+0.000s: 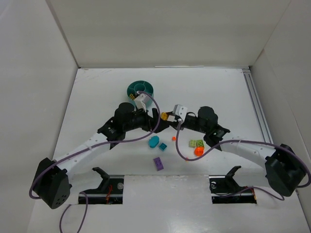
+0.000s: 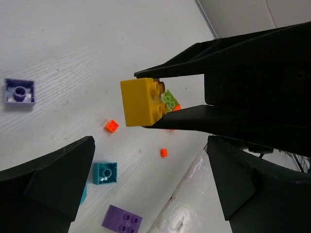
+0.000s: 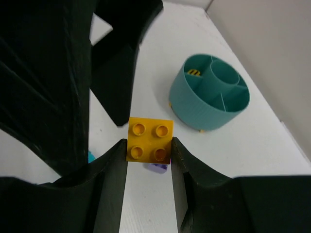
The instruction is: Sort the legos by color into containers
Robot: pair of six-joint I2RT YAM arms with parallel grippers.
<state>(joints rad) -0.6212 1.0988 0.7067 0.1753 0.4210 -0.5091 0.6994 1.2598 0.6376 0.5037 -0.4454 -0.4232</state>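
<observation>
Table (image 1: 218,87): white.
Right claw (image 3: 148,148): clamped on yellow brick (image 3: 149,138).
Left claw (image 2: 150,194): spread wide.
Dish (image 3: 194,104): beyond right claw, leftward.

I am looking over all three views and am finding no readable text, label, brand, number or sign.

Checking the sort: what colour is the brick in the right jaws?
Yellow: the brick shows clearest in the right wrist view.
</observation>
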